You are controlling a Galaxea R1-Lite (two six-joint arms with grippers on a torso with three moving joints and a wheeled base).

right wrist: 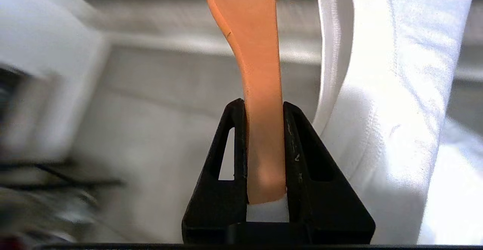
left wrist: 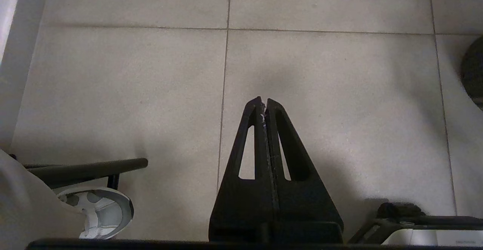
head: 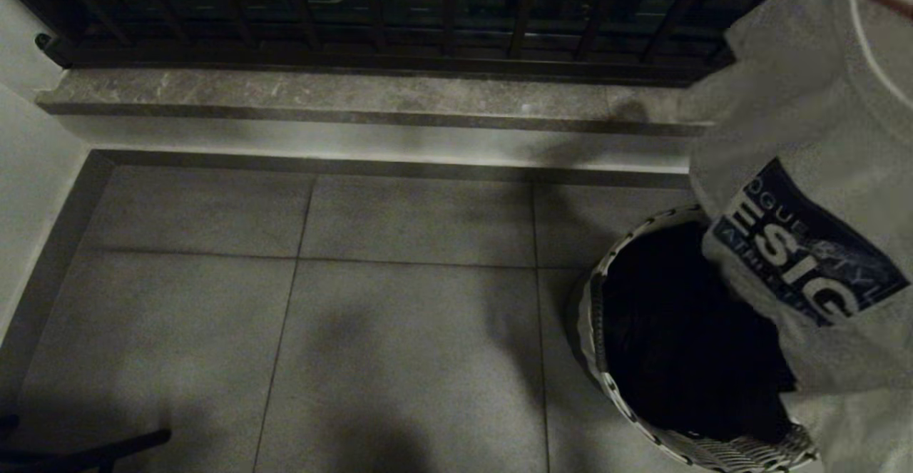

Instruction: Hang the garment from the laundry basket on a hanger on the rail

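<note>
The right gripper (right wrist: 264, 106) is clamping the wooden hanger (right wrist: 253, 54) already wearing the white garment (head: 799, 173), hanging clear above the laundry basket (head: 592, 302) on the right, with no rail showing.

I see the garment (head: 799, 173), a white T-shirt with a dark blue printed panel and pale lettering, hanging at the right of the head view over the laundry basket (head: 628, 416). Its neckline sits on an orange wooden hanger (right wrist: 260, 72). The basket is round, white, woven, upright on the floor tiles, interior dark.
</note>
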